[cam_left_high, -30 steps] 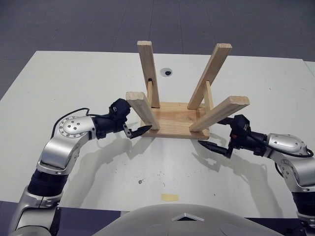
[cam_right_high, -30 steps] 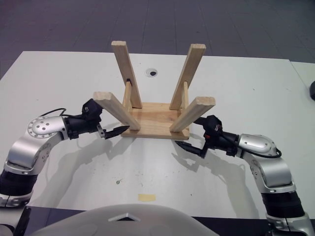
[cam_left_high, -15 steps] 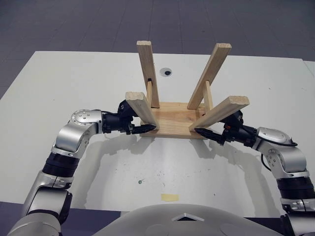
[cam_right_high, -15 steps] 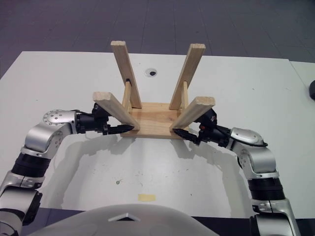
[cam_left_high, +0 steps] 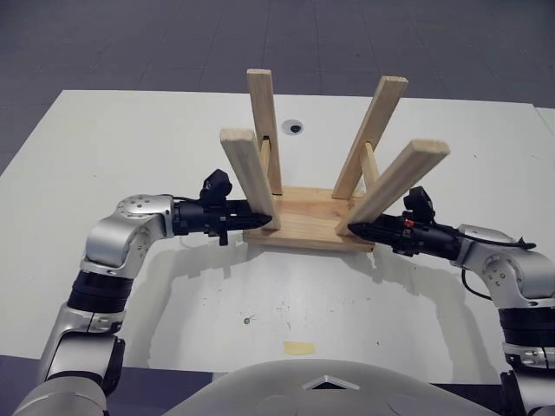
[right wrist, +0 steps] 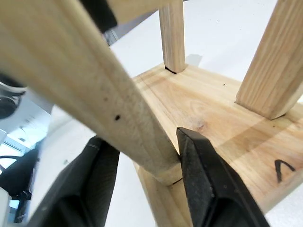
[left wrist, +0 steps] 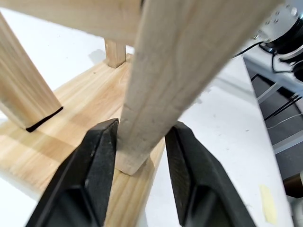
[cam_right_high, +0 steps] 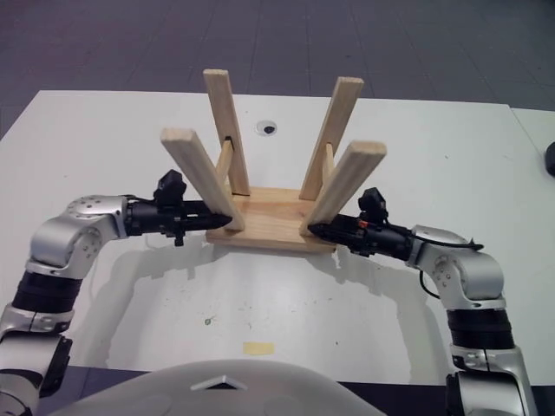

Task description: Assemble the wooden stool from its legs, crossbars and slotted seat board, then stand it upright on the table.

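Gripping both near legs at their bases, stool inverted: slotted seat board (cam_left_high: 305, 218) is tilted, near edge lifted, around the middle of the tabletop (cam_left_high: 130, 130), four legs pointing up and splayed. Left hand (cam_left_high: 254, 216) closed around the foot of the near-left leg (cam_left_high: 246, 173), right where it enters the board; fingers (left wrist: 100, 151) sit on either side, pressed to the wood. Right hand (cam_left_high: 354, 230) same on the near-right leg (cam_left_high: 401, 182), fingers clamped at the joint. Far legs (cam_left_high: 264, 117) and short crossbars (cam_left_high: 367, 165) look seated, can't confirm joint depth. Judgement: assembly looks done, step in hand is the flip to upright. To do it well: keep both grips low at the joints, lift and rotate both arms together so neither leg gets levered out of its slot, roll toward the far edge where there's room, set all four leg ends down evenly before releasing. Risk: uneven lift twists the frame or pulls a leg loose. Grommet hole (cam_left_high: 297, 127) behind the stool near the far edge, tape scrap (cam_left_high: 299, 347) by the near edge.
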